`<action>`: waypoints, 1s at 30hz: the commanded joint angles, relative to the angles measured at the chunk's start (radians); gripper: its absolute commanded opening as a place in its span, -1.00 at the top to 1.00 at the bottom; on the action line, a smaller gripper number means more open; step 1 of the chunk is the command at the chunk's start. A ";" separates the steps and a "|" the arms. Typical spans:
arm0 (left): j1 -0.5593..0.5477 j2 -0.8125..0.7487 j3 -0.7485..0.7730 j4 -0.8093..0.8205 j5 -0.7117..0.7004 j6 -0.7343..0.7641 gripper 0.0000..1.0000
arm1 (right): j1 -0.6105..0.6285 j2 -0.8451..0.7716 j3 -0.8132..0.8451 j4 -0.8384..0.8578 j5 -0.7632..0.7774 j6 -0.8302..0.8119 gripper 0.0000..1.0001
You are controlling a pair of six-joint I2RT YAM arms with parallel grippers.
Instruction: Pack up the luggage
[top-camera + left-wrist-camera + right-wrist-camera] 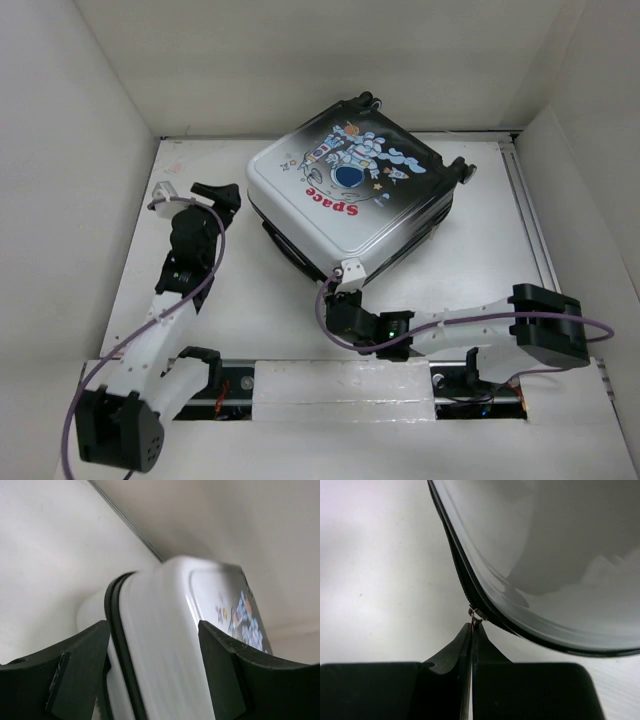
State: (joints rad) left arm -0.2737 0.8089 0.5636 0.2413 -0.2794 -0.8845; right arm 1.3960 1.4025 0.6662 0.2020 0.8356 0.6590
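Luggage lies flat on worktop; right gripper jaws pinched on zipper pull; left gripper jaws wide, near white corner

A white tabletop sits boxed in by plain white panels: a back wall, a left wall and a right wall. A pale metal rail runs along the tabletop's right edge. The light is soft and even, the shadows faint

Cannot read the luggage print, blurred at right in the left wrist view, nor follow its shell past the right wrist view's top and right edges; the tiny zip pull sits between the right gripper tips.
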 commanded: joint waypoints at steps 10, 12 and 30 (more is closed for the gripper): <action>0.314 0.711 0.565 0.018 0.497 -0.056 -0.25 | 0.060 0.049 0.110 0.082 -0.125 -0.044 1.00; 0.324 0.808 0.579 0.113 0.583 -0.065 -0.21 | 0.069 0.020 0.087 0.082 -0.135 -0.044 1.00; 0.274 1.073 0.733 0.133 0.738 -0.008 -0.16 | 0.045 -0.288 0.140 -0.384 -0.112 -0.067 -0.07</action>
State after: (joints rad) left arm 0.0151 1.9114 1.3186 0.3267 0.3923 -0.9218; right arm 1.4940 1.2560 0.8528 -0.0578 0.6186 0.5587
